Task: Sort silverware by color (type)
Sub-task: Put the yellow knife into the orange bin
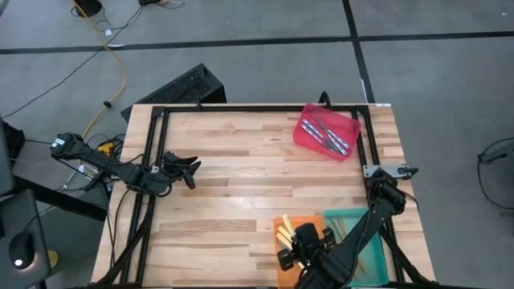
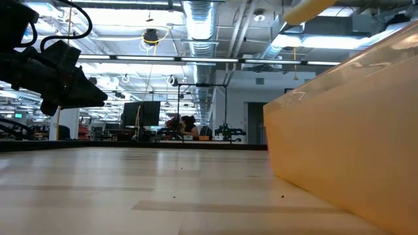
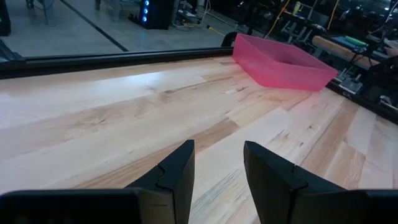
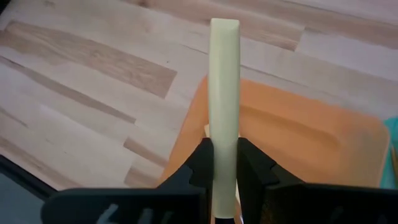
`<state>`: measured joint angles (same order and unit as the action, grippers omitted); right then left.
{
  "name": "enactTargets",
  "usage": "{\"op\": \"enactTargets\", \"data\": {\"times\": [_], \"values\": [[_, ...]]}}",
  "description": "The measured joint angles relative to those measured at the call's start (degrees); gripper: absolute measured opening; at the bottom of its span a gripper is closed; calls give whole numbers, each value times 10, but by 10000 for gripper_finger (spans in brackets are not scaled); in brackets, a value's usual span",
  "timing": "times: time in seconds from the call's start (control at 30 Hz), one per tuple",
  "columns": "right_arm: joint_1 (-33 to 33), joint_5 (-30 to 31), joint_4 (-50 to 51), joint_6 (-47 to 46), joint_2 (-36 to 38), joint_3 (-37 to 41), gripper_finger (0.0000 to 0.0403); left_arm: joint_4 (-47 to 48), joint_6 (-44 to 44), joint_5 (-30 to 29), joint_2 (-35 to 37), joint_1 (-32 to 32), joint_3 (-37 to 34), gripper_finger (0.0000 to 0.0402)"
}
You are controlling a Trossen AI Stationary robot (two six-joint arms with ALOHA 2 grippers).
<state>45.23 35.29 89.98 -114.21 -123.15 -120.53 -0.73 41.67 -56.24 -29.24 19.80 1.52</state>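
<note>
Right gripper [image 4: 224, 163] is being held over the flat orange plastic tray [image 4: 298, 134], and its two fingers are being pressed on a pale yellow utensil handle [image 4: 224, 81]. Other yellow-handled pieces [image 1: 284, 235] are lying in that tray. The drop step seems to be going on; next the fingers should be opened. Left gripper [image 3: 217, 171], well away from the tray, is being kept partly open and empty.

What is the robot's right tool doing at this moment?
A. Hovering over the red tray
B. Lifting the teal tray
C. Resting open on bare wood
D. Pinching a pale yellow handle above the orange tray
D: the right tool is pinching a pale yellow handle between its fingers, with the orange tray just beneath.
</note>
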Motion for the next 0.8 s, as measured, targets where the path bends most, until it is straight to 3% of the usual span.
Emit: {"op": "enactTargets", "data": {"times": [0.8], "values": [[-12, -8, -7, 1, 0, 0, 58, 1, -7, 0, 0, 0, 0, 122]]}}
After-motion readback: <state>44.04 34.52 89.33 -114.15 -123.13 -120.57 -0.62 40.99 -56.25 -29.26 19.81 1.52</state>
